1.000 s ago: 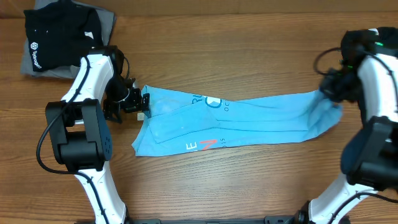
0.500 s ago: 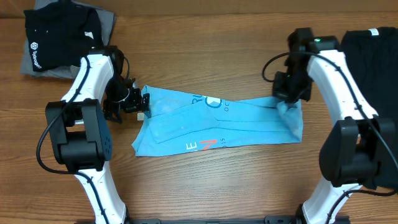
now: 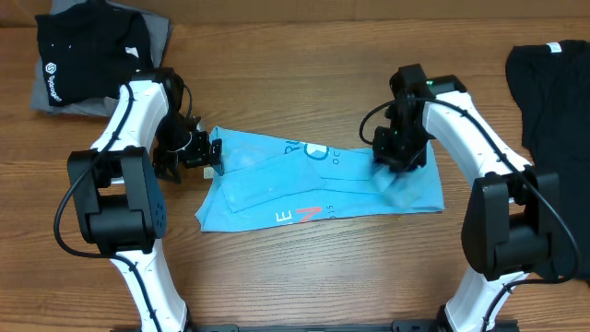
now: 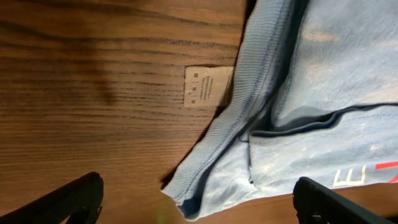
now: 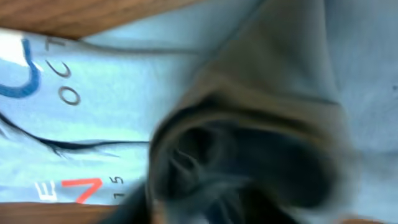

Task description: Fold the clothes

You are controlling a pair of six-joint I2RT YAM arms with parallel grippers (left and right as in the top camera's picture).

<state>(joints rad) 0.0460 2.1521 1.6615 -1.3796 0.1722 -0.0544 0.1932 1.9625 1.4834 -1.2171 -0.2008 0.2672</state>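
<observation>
The light blue T-shirt [image 3: 304, 180] lies across the middle of the table as a long folded strip, its red-and-white lettering near the front edge. My left gripper [image 3: 210, 157] is open at the shirt's left end. In the left wrist view the collar [image 4: 249, 118] and a white label [image 4: 202, 86] lie ahead of my left gripper [image 4: 199, 202], and a corner of the cloth lies between the wide-apart fingers [image 4: 68, 199]. My right gripper [image 3: 398, 161] is low over the doubled-over right end. The right wrist view shows a dark, blurred bunch of blue cloth [image 5: 249, 162] that hides the fingers.
A pile of black [image 3: 88, 55] and grey [image 3: 159, 32] clothes sits at the back left corner. Another black shirt [image 3: 553, 92] lies spread at the right edge. Bare wood [image 3: 295, 83] lies behind and in front of the blue shirt.
My right arm has swept left with the shirt's right end, doubling it over, so the strip is now shorter. The left arm has stayed still.
</observation>
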